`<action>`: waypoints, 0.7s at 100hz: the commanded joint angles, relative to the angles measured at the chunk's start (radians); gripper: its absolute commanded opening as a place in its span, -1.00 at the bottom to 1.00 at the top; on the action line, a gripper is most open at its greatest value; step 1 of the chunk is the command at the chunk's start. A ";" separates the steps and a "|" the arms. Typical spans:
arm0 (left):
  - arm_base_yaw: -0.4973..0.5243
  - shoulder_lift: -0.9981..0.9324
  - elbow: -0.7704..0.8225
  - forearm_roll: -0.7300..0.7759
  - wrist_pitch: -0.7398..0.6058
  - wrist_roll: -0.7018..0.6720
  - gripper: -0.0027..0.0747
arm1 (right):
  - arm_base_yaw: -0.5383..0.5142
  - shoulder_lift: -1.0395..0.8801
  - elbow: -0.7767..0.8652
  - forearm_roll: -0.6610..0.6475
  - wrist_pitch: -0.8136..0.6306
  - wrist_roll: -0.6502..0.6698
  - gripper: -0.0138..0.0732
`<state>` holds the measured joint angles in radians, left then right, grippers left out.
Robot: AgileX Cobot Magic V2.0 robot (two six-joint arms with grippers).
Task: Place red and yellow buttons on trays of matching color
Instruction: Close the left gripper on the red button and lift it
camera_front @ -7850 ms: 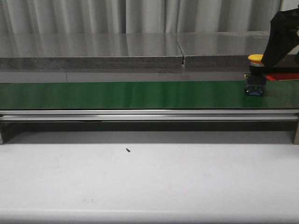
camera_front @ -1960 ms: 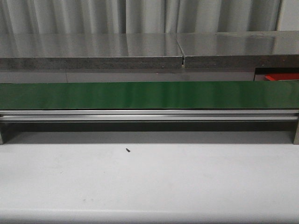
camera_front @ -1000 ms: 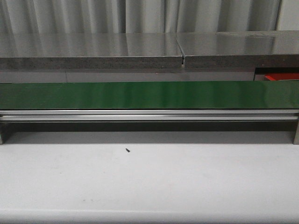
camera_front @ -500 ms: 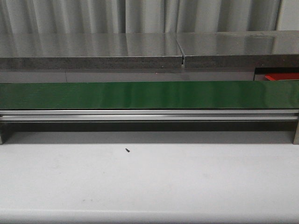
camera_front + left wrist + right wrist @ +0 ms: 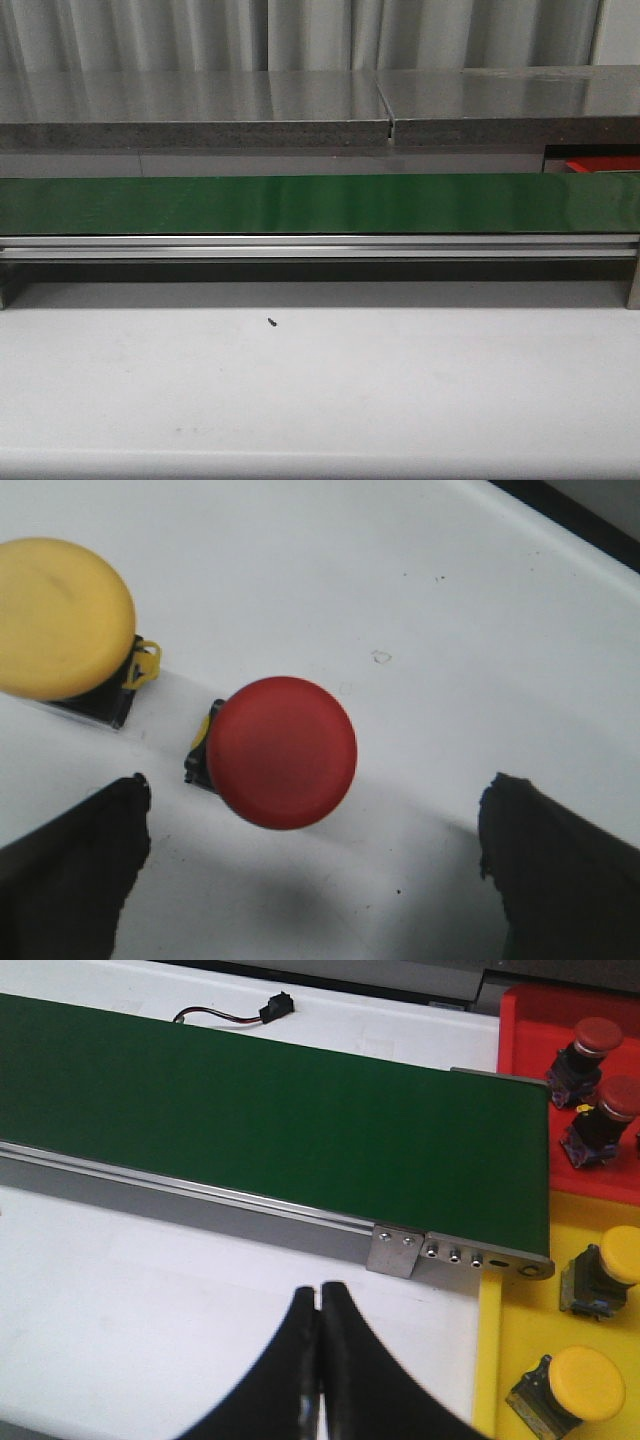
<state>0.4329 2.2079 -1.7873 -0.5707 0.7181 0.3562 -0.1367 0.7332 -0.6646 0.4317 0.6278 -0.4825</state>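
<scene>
In the left wrist view my left gripper [image 5: 312, 805] is open over a white surface. A red button [image 5: 281, 751] stands just ahead of the gap between the fingers, and a yellow button [image 5: 60, 618] stands beside it. In the right wrist view my right gripper [image 5: 320, 1295] is shut and empty above the white table near the end of the green belt [image 5: 270, 1125]. A red tray [image 5: 560, 1080] holds two red buttons [image 5: 585, 1045]. A yellow tray [image 5: 530, 1360] holds two yellow buttons [image 5: 572, 1385]. Neither gripper shows in the front view, where the belt [image 5: 320, 203] carries nothing.
A small black connector with a wire [image 5: 272, 1006] lies beyond the belt. The belt's metal end bracket [image 5: 460, 1253] sits beside the yellow tray. A sliver of the red tray [image 5: 600, 165] shows at the far right of the front view. A small dark speck [image 5: 272, 322] lies on the table.
The yellow button and the right arm seen on the belt's right end 7.8 s ago are gone from the front view. Over the last two seconds nothing has moved there.
</scene>
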 commanded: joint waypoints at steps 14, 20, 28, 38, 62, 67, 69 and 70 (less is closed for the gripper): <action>0.000 -0.059 -0.031 -0.029 -0.054 -0.009 0.69 | 0.002 -0.006 -0.025 0.014 -0.052 -0.009 -0.84; 0.000 -0.059 -0.031 -0.029 -0.058 -0.009 0.69 | 0.002 -0.006 -0.025 0.014 -0.052 -0.009 -0.84; -0.002 -0.059 -0.031 -0.029 -0.060 -0.009 0.69 | 0.002 -0.006 -0.025 0.014 -0.052 -0.009 -0.84; -0.002 -0.059 -0.031 -0.029 -0.074 -0.009 0.69 | 0.002 -0.006 -0.025 0.014 -0.052 -0.009 -0.84; -0.002 -0.057 -0.031 -0.029 -0.078 -0.009 0.69 | 0.002 -0.006 -0.025 0.014 -0.052 -0.009 -0.84; -0.002 -0.057 -0.031 -0.033 -0.078 -0.009 0.69 | 0.002 -0.006 -0.025 0.014 -0.052 -0.009 -0.84; -0.002 -0.057 -0.031 -0.037 -0.078 -0.009 0.69 | 0.002 -0.006 -0.025 0.014 -0.052 -0.009 -0.84; -0.002 -0.057 -0.031 -0.036 -0.078 -0.009 0.69 | 0.002 -0.006 -0.025 0.014 -0.052 -0.009 -0.84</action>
<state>0.4329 2.2079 -1.7873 -0.5707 0.6796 0.3562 -0.1367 0.7332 -0.6646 0.4317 0.6278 -0.4825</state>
